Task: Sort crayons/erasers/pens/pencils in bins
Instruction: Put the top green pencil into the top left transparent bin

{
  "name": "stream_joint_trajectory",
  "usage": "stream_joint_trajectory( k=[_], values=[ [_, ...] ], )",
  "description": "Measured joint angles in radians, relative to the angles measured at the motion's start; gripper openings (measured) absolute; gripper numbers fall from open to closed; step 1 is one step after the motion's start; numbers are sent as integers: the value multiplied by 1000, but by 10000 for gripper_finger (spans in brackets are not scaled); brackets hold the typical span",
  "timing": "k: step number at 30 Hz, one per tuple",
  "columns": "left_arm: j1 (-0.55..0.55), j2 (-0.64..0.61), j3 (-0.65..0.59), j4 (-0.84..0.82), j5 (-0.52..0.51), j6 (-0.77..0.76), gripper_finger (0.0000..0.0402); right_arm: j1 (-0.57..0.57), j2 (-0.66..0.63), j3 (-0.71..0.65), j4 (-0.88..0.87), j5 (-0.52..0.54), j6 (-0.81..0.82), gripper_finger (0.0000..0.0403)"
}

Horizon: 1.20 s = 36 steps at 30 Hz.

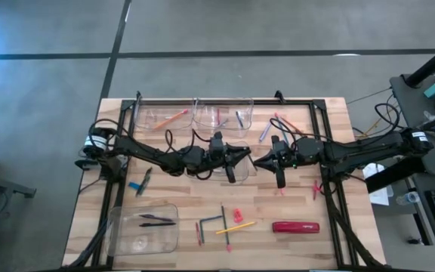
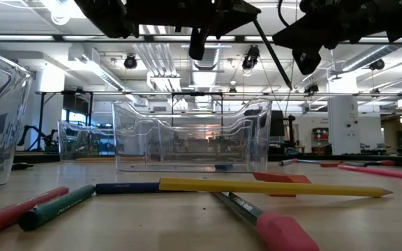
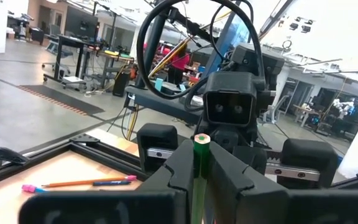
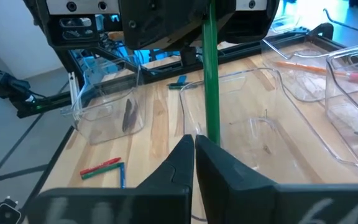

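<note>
Okay, mid-air moment over the table (image 1: 293, 200). The left gripper (image 3: 201, 155) has its jaws clamped shut on the green pencil (image 4: 211, 74), with the shaft running along the seam between its fingers (image 3: 176, 171) and one flat end poking out past the tips.

The right gripper (image 4: 194, 146) is closed too. The pencil's other end sits right at the tip of its jaws. We can't tell whether they actually pinch it or just touch it, because the seam hides that.

Directly below both sets of jaws is a clear bin (image 4: 291, 106) that holds a small blue thing, with more bins (image 1: 157, 113) beyond them.

**Handling:**
- We judge the pencil light, stiff and thin.
- Its lacquered shaft is probably slick, so it can pivot or slide in a two-finger pinch, especially when held near one end.
- The best hold is probably mid-shaft, across the jaws, so it does not swing.
- End holds like this one leave a long lever.
- It is not fragile apart from the point, and a short drop into the bin should not hurt it.

**Other things on the table:**
- A yellow pencil (image 2: 271, 187) lies well below and forward of the jaws, resting across other sticks.
- A dark green stick (image 2: 54, 206) lies beside a red one.

**Writing:**
- The red oblong object (image 1: 295, 226) carries white lettering that is too small to read.
- The dark green stick and the blue one next to it show faint print along the barrel, also not legible.
- We see no brand on the bins or on the held pencil.
</note>
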Motion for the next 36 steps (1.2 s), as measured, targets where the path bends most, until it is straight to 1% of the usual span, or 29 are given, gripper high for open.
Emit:
stream_joint_trajectory(
  k=[7, 10, 13, 18, 23, 29, 33, 36],
  values=[
    [0, 0, -2, 0, 0, 0, 16, 0, 6, 0, 4, 0, 23, 12],
    [0, 0, -5, 0, 0, 0, 16, 3, 15, 0, -4, 0, 23, 27],
    [0, 0, -6, 0, 0, 1, 16, 15, 36, 0, -10, -3, 23, 54],
    [0, 0, -9, 0, 0, 1, 17, 34, 88, 0, -2, -5, 25, 114],
    [1, -5, -11, -24, -1, 21, 17, 34, 113, 0, 29, -8, 26, 190],
    [2, -69, -10, -147, -4, 31, 17, 33, 91, 0, 53, -1, 26, 291],
    [4, -149, -10, -244, -8, 77, 17, 33, 71, 0, 52, -1, 26, 351],
    [5, -226, -6, -378, -73, 127, 17, 33, 56, 0, 55, -1, 26, 379]
  ],
)
